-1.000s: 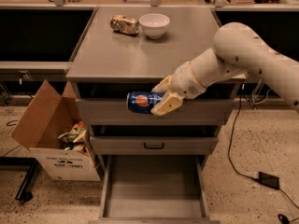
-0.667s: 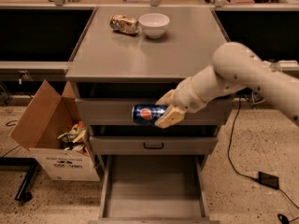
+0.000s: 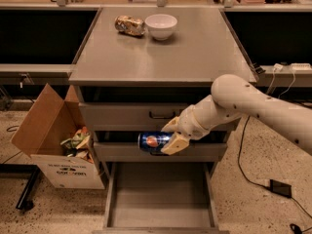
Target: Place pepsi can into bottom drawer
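We see a grey desk (image 3: 195,52) with a flat, mostly bare top. Near its back edge a white bowl (image 3: 161,26) stands just beside a shiny snack packet (image 3: 129,25). Below the top, two upper drawers (image 3: 126,117) are slightly ajar, and the bottom drawer (image 3: 161,194) is pulled well out, its plain grey floor uncovered.

Our arm reaches in from the right, and the pincer (image 3: 171,135) hangs in front of the second drawer, above the back part of the open tray. Its two tan fingers (image 3: 175,144) are clamped around the pepsi can (image 3: 152,141), which lies on its side in the air with its free end pointing left.

An open cardboard box (image 3: 44,130) full of scraps stands on the speckled floor (image 3: 248,208), just left of the drawer's side. To the right, a cable and a black power brick (image 3: 280,187) lie well clear of the drawer's edge.
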{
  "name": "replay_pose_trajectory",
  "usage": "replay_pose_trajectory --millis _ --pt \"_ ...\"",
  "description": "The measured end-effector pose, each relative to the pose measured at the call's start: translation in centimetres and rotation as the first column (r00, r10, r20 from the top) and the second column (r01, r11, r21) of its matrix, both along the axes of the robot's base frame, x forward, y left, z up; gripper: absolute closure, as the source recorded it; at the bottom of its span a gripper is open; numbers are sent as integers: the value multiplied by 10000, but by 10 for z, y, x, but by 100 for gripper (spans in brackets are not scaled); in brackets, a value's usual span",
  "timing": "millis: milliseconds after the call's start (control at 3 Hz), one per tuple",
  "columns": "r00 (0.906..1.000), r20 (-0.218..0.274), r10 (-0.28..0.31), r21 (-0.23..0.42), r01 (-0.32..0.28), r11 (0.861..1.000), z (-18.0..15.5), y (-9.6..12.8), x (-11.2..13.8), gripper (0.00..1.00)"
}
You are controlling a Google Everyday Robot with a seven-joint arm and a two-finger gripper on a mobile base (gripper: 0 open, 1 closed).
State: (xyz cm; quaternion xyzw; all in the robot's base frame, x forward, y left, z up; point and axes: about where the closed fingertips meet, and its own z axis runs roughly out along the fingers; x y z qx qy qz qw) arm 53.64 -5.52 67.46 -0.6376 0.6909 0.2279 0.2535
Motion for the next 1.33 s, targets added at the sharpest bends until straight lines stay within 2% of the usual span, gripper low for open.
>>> replay_pose_trajectory --millis 333,667,1000,1333 --pt "9991 -424 -90 -13 89 10000 -22 -3 0 100" --pt "9964 -841 -32 -64 27 10000 -73 -3 -6 100" --pt "9927 -1193 174 -97 -187 9998 -123 2 -13 100" --pt "9881 -1405 621 -671 -721 9951 -166 11 -19 100"
